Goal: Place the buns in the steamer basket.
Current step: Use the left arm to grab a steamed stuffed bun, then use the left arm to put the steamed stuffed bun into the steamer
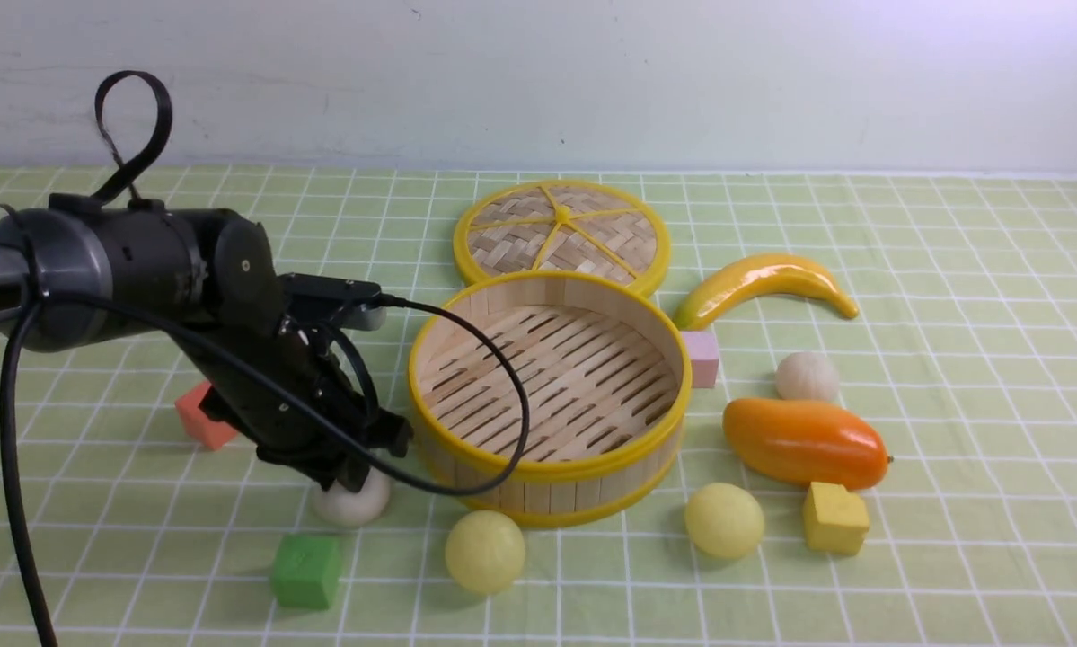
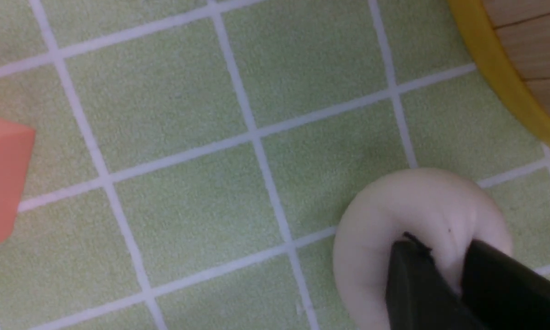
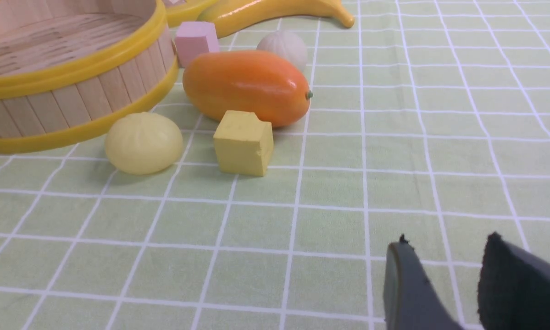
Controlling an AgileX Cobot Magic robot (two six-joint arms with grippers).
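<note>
Worktop (image 1: 951,296) is green checked cloth; left fingers (image 2: 408,279), dark and flat, pinch the top of a soft off-white bun (image 1: 351,508) just beside the steamer basket (image 1: 551,472), which has a bamboo-slat floor, wood-strip wall and yellow rims. Two smooth yellow buns (image 1: 485,551) (image 1: 724,519) sit by its near wall, and a pleated off-white bun (image 1: 807,376) lies behind the glossy mango (image 1: 803,442). Right fingers (image 3: 408,284) stand apart over the cloth.

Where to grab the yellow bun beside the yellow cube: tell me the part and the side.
Probably from straight above, fingers across the widest middle of the yellow bun. It is a smooth, slightly squashed ball with no handle, and the steamer basket and yellow cube stand near its sides.
</note>
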